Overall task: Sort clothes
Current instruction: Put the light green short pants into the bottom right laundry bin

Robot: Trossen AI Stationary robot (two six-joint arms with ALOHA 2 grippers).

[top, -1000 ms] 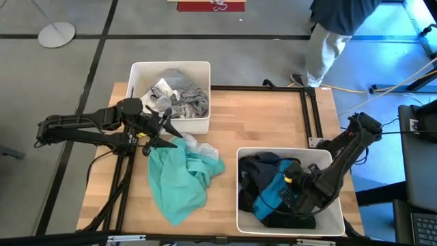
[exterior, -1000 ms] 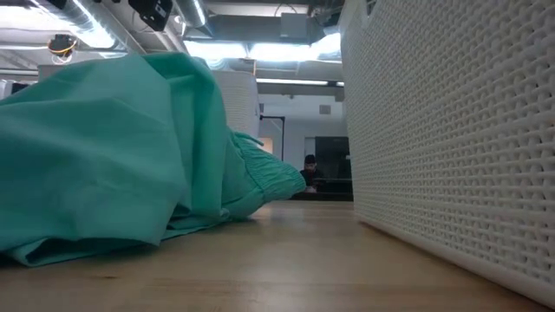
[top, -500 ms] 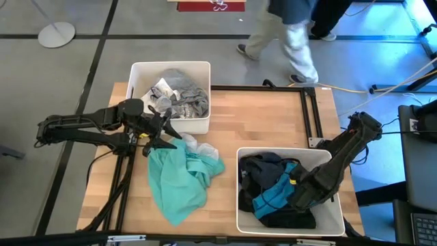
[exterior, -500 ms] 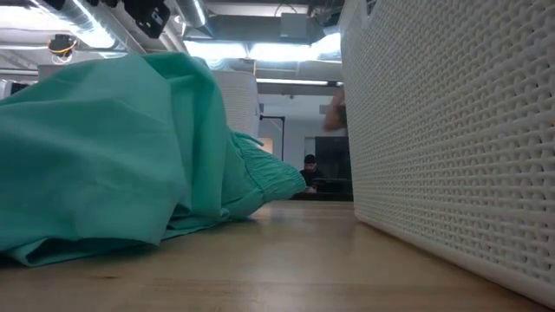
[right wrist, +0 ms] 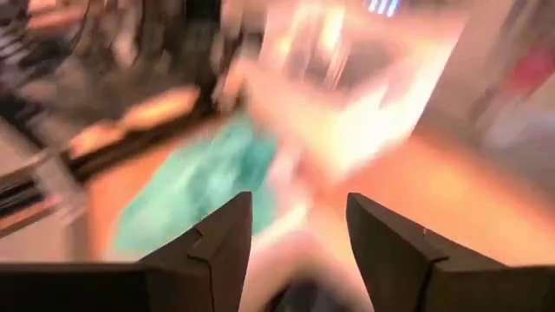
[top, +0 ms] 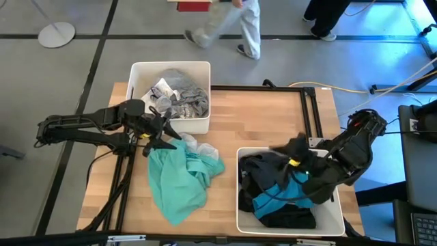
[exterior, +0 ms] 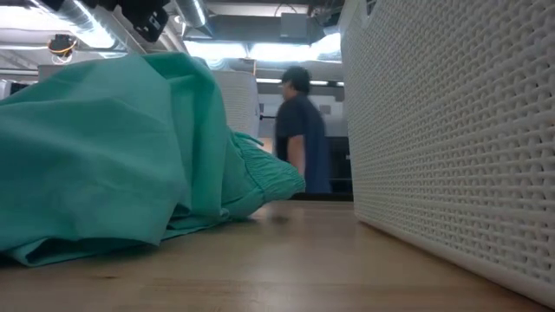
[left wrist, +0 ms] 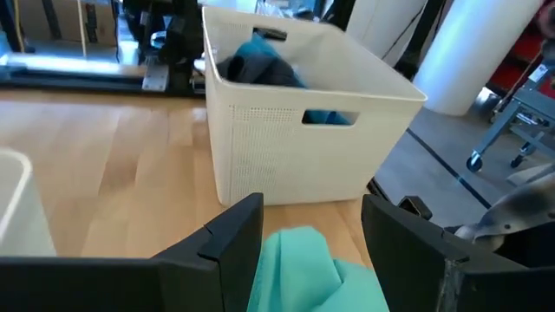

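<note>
The right gripper sits over the far rim of the near-right bin, its fingers spread apart with nothing between them. Below it that bin, at the tabletop's near-right corner, holds a heap of black clothes with a teal garment lying across them.

The left gripper hovers near the tabletop's left edge, just above the far end of the mint green garment; its fingers stand wide and grip nothing, with the green cloth showing in the gap between them. That garment lies spread on the wooden tabletop toward the near-left corner, a small white piece touching its far edge. Beside the left gripper, at the far-left corner, the other white bin holds grey and white printed clothes.

Beyond the table's far edge a person is on the floor.
</note>
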